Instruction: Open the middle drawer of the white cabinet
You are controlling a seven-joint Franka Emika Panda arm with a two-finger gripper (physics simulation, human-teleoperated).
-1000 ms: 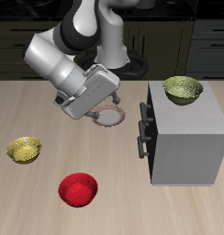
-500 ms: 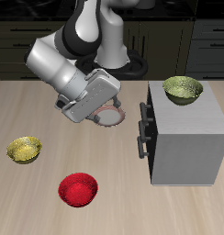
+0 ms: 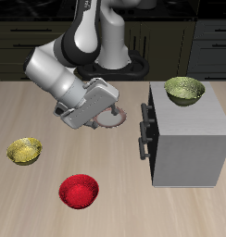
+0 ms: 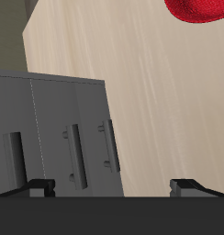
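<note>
Red bowl [image 3: 79,192], grey-white cabinet [image 3: 189,143]

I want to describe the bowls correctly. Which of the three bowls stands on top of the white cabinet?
The olive-yellow bowl stands on the white cabinet. The small yellow bowl and the red bowl both stand on the table, nearer its front edge.

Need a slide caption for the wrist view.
Wrist view: white cabinet with three dark bar handles, red bowl on the table beyond.
</note>
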